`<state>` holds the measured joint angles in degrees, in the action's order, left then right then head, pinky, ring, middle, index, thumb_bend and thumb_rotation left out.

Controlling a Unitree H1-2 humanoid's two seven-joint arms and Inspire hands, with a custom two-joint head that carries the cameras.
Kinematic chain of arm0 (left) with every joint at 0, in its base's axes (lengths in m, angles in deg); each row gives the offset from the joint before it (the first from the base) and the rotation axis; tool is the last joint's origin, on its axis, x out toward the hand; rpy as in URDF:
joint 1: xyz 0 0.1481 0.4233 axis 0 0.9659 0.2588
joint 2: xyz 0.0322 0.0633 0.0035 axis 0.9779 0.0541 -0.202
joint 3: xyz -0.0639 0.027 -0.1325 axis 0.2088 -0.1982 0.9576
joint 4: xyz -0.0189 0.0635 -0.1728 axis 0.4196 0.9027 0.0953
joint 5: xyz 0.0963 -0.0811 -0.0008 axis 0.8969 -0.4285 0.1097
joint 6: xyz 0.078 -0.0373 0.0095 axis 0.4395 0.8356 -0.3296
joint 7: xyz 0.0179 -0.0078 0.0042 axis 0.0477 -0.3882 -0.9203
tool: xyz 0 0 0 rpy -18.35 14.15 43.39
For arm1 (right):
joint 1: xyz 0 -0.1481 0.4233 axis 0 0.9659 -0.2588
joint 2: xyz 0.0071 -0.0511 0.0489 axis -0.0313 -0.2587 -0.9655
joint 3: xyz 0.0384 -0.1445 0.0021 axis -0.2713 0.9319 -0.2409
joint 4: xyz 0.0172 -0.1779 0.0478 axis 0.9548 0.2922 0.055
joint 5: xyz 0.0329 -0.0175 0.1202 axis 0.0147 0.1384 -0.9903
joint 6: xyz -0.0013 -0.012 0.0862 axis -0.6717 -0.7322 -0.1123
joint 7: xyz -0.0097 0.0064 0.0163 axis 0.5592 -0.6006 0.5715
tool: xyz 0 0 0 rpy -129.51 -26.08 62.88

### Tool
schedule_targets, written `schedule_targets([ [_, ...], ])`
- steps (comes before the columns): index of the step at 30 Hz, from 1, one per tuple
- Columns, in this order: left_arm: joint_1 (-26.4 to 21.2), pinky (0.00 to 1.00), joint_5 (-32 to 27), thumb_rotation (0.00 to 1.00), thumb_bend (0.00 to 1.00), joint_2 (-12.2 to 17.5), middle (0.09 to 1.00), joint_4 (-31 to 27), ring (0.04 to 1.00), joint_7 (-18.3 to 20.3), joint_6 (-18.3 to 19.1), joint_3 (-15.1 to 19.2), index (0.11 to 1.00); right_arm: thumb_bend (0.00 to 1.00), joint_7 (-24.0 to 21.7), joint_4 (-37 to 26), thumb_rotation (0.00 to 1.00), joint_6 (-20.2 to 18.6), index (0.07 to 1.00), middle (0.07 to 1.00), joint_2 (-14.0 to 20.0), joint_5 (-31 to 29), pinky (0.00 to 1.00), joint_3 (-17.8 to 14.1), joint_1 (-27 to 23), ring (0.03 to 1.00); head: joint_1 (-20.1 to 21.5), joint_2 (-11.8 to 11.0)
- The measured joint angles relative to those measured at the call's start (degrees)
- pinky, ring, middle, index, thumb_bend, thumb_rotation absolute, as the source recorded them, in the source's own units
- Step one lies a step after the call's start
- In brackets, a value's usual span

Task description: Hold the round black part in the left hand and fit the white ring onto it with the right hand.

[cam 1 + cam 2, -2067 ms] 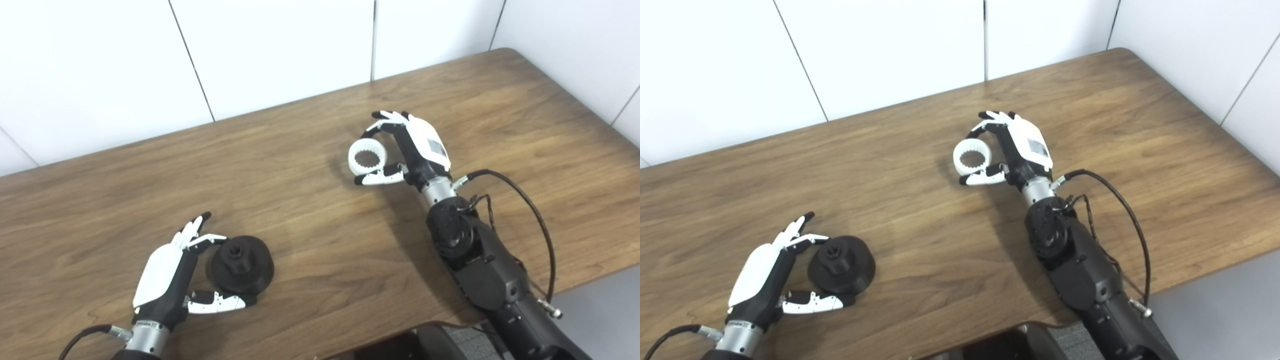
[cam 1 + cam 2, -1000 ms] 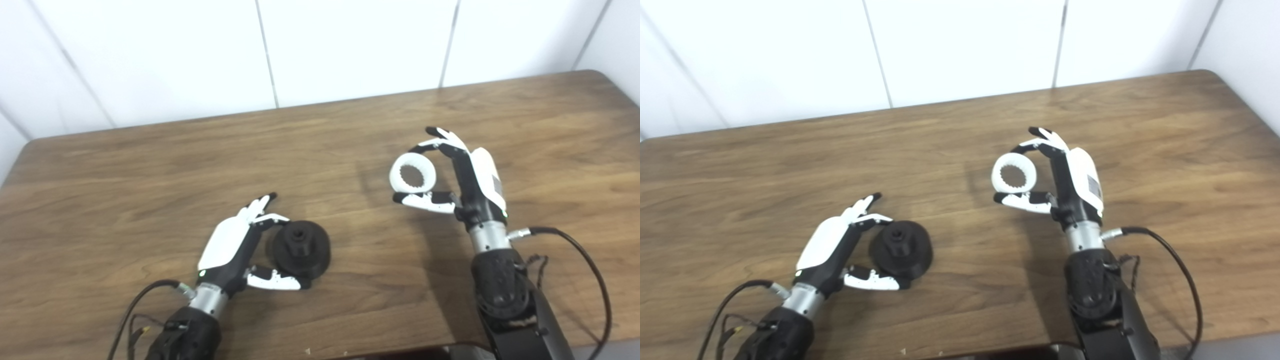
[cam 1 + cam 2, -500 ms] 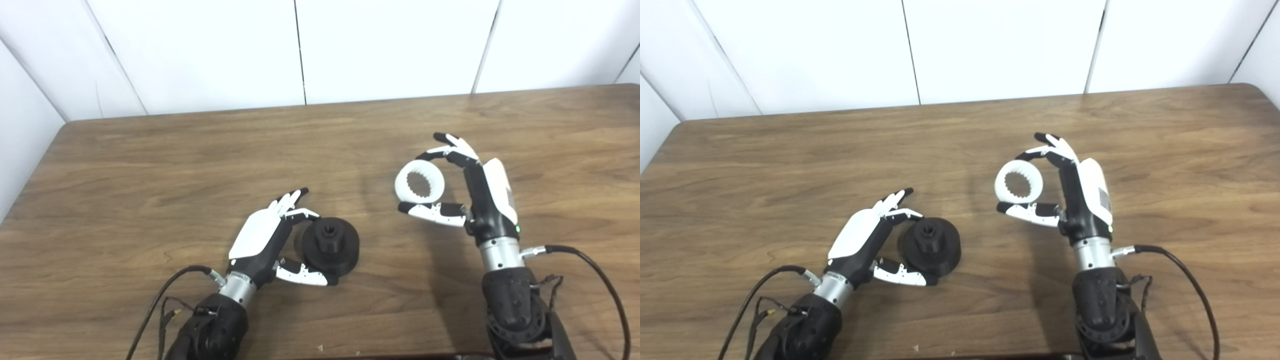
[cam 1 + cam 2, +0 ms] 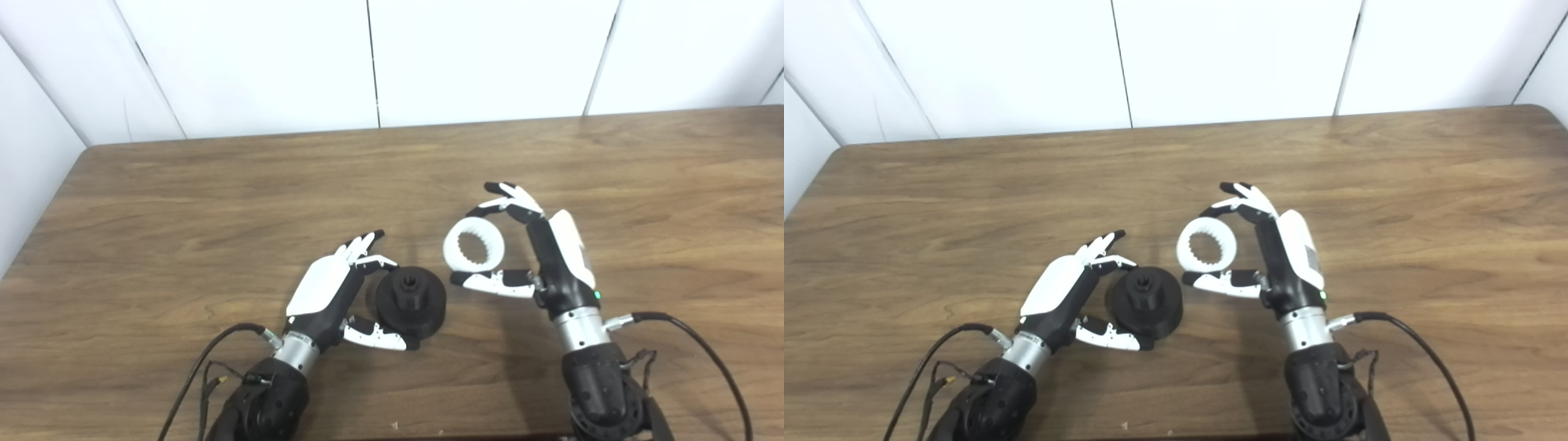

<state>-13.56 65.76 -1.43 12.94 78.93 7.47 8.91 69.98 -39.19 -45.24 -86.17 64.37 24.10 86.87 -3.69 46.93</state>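
The round black part (image 4: 410, 301) rests on the wooden table (image 4: 184, 202), a small raised hub with a hole on top. My left hand (image 4: 334, 294) cups it from the left, fingers at its far edge and thumb under its near edge, shut on it. The white ring (image 4: 473, 246), toothed inside, is held off the table between the fingers and thumb of my right hand (image 4: 539, 257). The ring hangs just right of and slightly beyond the black part, a small gap between them.
White wall panels (image 4: 367, 61) stand behind the table's far edge. The table's left end (image 4: 43, 214) is in view. Cables (image 4: 704, 349) trail from both wrists over the near part of the table.
The camera swung left early on, then steadied. In the last half second my right hand carried the white ring leftward and nearer, close to the black part. The left hand kept its hold.
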Motion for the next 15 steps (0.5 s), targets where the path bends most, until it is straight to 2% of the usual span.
schedule_targets([
  [15, 0.0, 1.0, 0.5, 0.38, 0.94, -0.6, 1.0, 0.0, 1.0, 0.0, 0.5, -0.2, 0.606, 0.52, -0.6, 0.0, 0.14, 0.3, 0.482, 0.846, -2.0, 1.7, 1.0, 4.2, -0.6, 0.91, -0.6, 0.4],
])
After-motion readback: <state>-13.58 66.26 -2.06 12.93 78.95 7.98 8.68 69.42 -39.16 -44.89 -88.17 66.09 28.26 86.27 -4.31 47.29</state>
